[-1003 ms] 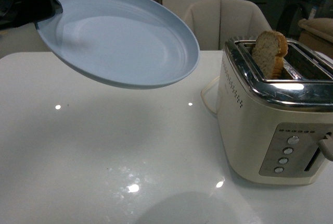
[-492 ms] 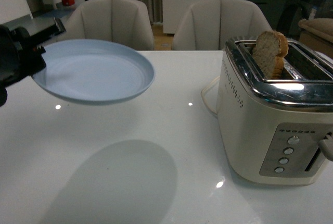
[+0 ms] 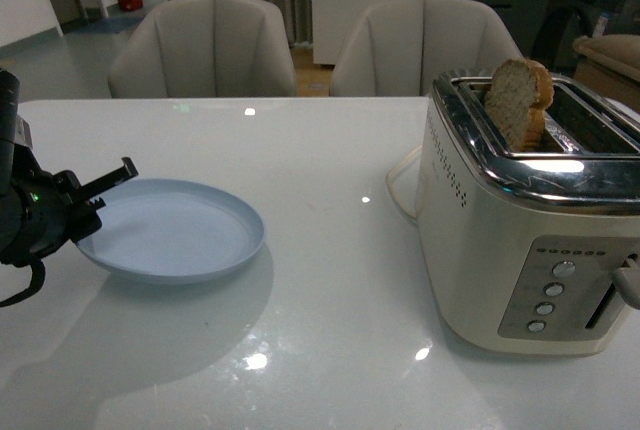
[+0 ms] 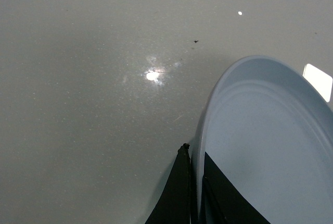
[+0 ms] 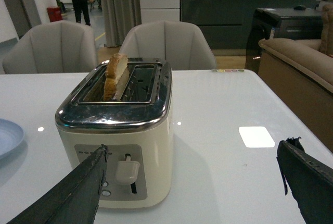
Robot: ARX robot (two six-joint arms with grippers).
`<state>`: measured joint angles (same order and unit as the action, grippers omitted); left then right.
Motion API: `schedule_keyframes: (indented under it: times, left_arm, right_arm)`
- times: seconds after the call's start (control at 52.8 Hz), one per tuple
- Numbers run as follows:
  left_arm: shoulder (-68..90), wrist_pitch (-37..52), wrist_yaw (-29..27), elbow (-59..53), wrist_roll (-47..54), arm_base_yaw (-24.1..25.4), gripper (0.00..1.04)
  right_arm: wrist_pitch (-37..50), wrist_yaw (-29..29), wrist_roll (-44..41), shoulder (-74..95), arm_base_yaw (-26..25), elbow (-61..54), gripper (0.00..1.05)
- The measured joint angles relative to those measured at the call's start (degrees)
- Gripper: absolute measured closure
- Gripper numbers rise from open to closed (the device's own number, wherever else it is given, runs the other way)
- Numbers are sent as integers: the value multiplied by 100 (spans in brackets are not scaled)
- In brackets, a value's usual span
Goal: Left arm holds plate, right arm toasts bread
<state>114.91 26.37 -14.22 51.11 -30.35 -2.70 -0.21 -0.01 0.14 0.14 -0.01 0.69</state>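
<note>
Left tool [image 4: 193,193] pinches plate [image 4: 270,151] rim, clearest from wrist.

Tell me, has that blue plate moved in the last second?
Yes. The plate, gripped by the left gripper, has come down and leftward, away from the toaster, and now sits level, low over the table.

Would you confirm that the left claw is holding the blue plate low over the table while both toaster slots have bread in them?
Not quite: only one slot holds bread. The right wrist view shows the toaster with its other slot empty. The rest stands: the left claw grips the plate by its rim, low over the table.
</note>
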Motion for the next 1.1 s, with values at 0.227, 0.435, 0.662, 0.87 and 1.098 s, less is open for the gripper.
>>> schedule_keyframes:
  times: [0.227,0.435,0.662,0.87,1.098]
  left_arm:
    - [260,57,-249,310,-275,210,102]
    - [533,50,-378,387,-247,243,102]
    - [704,-24,-485,577,-162,166,102]
    - [776,-168,-638,608,363,68,90]
    - [929,-221,-678,599,822,4,47]
  right_arm:
    - [0,0,0,0,0,0,6]
    - [0,0,0,0,0,0,6]
    - [2,0,0,0,0,0,6]
    - [0,0,0,0,0,0,6]
    - [0,0,0,0,0,0,6]
